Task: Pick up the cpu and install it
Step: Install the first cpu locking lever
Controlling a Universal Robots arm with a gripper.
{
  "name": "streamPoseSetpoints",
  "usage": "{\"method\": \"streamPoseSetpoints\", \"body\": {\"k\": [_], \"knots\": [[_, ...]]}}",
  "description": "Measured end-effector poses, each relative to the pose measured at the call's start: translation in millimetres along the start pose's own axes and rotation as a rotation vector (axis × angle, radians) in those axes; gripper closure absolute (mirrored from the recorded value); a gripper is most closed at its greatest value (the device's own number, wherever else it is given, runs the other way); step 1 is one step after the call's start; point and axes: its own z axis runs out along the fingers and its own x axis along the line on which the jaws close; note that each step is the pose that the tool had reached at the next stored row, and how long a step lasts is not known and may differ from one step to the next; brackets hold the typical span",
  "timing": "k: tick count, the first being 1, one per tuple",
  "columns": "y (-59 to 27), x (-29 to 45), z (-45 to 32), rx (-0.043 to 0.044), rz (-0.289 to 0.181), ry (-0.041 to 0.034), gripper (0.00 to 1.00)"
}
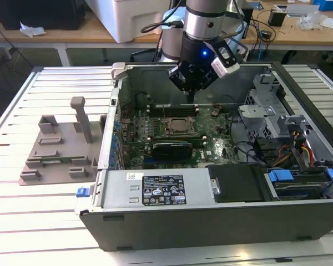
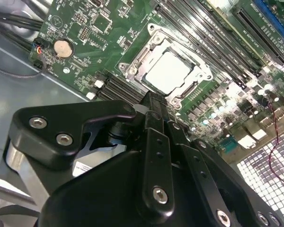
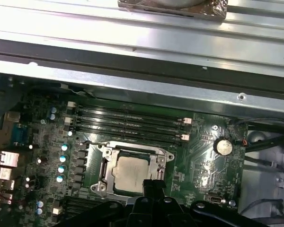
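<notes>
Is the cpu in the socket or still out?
In: the cpu lies flat inside the socket frame in both wrist views, with the gripper just above its edge.

a grey tray [image 1: 58, 152] is sitting beside the open case [image 1: 211, 216]; memory slots [image 3: 128, 124] are lying near a coin cell [image 3: 223, 146].

Silvery cpu [image 2: 168, 72] w/ pale edge – green board [image 3: 203, 163], black pincer [image 2: 157, 105].

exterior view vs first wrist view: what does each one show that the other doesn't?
Exterior view: the grey plastic tray with posts outside the open grey metal computer case, and the black gripper hanging above the board.
First wrist view: the round silver coin cell and a crinkled foil-wrapped object beyond the case wall.
Both: the silvery square cpu lying in the metal-framed socket.
</notes>
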Motion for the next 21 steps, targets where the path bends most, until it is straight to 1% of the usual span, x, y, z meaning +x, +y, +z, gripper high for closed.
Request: {"method": "streamPoseSetpoints", "body": {"k": [1, 2, 4, 10, 11, 12, 14, 15, 18, 21], "knots": [[0.7, 5.3, 0.1, 0.0001, 0.000, -0.0002, 0.89], [1.9, 12.4, 0.5, -0.0001, 0.000, -0.0005, 0.89], [4.5, 20.6, 1.0, 0.0000, 0.000, -0.0005, 0.89], [13.4, 39.7, 2.2, -0.0001, 0.000, -0.0006, 0.89], [16.0, 46.8, 2.7, -0.0001, 0.000, -0.0006, 0.89], [17.7, 52.0, 3.0, -0.0001, 0.000, -0.0006, 0.89], [20.5, 59.1, 3.6, 0.0000, 0.000, -0.0005, 0.89], [23.4, 65.3, 4.8, -0.0001, 0.001, -0.0006, 0.89], [27.9, 73.4, 7.4, 0.0000, 0.001, -0.0006, 0.89], [31.5, 75.7, 12.6, 0.0000, 0.001, -0.0005, 0.89]]}}
